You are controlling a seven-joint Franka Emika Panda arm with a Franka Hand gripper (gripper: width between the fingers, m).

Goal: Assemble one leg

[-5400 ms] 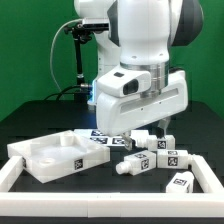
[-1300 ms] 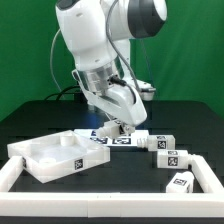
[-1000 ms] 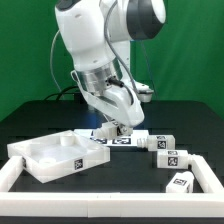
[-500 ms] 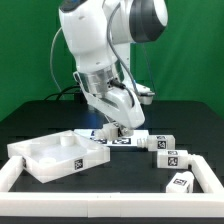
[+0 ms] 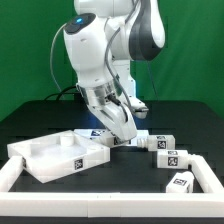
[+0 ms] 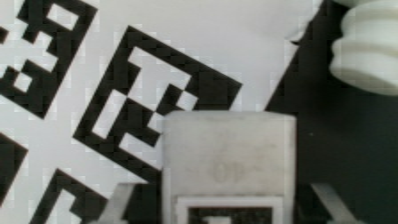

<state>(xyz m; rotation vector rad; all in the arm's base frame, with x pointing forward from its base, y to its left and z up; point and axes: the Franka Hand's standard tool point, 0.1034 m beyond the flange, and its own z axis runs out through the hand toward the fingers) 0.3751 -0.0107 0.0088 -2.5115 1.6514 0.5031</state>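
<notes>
The gripper (image 5: 122,134) is clamped on the leg (image 6: 228,158), which sits squarely between the two fingers (image 6: 132,205) in the wrist view. In the last half second the arm's upper links have swung toward the exterior view's right. The wrist has tipped over, so the hand now leans at a steeper slant and sits lower over the tag sheet beside the tabletop slab (image 5: 45,155). Nothing else has shifted. I judge that the pick-up is done and the leg is being turned and set down, with seating and twisting still to come. The leg (image 5: 137,142) is a short, chunky block of matte, faintly grainy white plastic, flat-faced, with a crisp black-and-white tag near the end closest to the wrist camera. Directly beyond it a tag sheet fills much of the wrist view. It is smooth, flat and white, and printed with large angular black tag patterns. Off to one side of the held leg is a rounded white shape (image 6: 365,60) over dark ground, and what it is I cannot tell. On the side of the gripper away from the slab, three spare legs (image 5: 172,156) lie on the matte black table (image 5: 120,172), the nearest right beside the hand. The raised white border frame (image 5: 100,196) runs along the front and sides.
</notes>
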